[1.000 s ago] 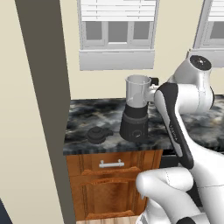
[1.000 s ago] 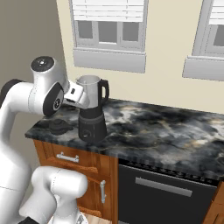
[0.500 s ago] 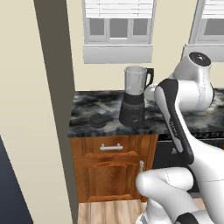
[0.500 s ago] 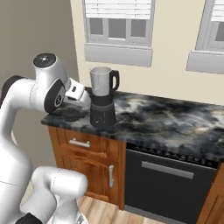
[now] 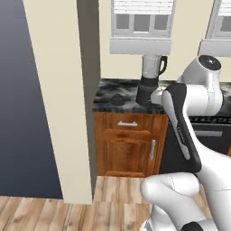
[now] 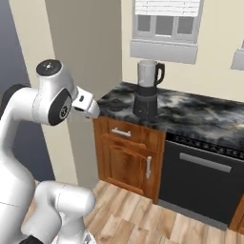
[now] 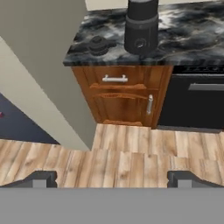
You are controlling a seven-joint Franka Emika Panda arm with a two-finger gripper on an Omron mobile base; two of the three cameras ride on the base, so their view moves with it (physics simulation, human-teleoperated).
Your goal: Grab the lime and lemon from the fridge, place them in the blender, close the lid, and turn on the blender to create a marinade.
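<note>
The gripper (image 7: pixel 112 178) is wide open and empty over the floor. The base has backed away since a second ago, so the blender (image 5: pixel 148 83) and lid (image 5: pixel 118 99) sit farther off on the counter (image 6: pixel 200 114); fruit fetching likely comes next.

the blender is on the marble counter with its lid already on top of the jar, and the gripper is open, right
Not quite. The lid is not on the jar; it lies on the counter beside the blender, toward the wall end, as the hand view shows. The right base view also shows the jar top open. The rest holds: the blender stands on the marble counter and the gripper is open.
</note>
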